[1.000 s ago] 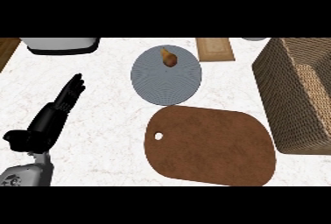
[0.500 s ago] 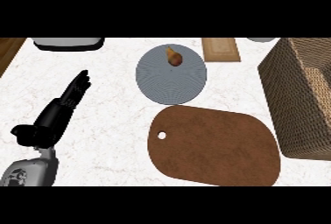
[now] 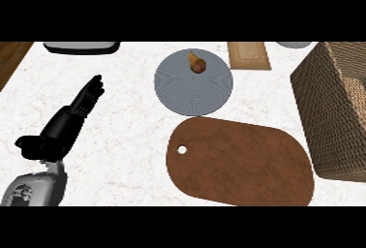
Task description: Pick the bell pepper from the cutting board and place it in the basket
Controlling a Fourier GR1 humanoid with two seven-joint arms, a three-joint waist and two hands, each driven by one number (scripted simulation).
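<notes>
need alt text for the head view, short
The robot's left hand rests open on a white marble counter, left of a bare brown cutting board. Behind it a grey round plate holds a small brown item; a woven basket stands right.

counter [image 3: 129, 145]: was white, faint grey marbling
cutting board [image 3: 243, 162]: was reddish brown, mottled
plate [image 3: 193, 85]: was grey-blue, fine concentric rings
item on plate [image 3: 196, 62]: was orange-brown
basket [image 3: 336, 106]: was tan, woven
left hand [image 3: 68, 123]: was black
forearm [image 3: 32, 186]: was grey
</notes>
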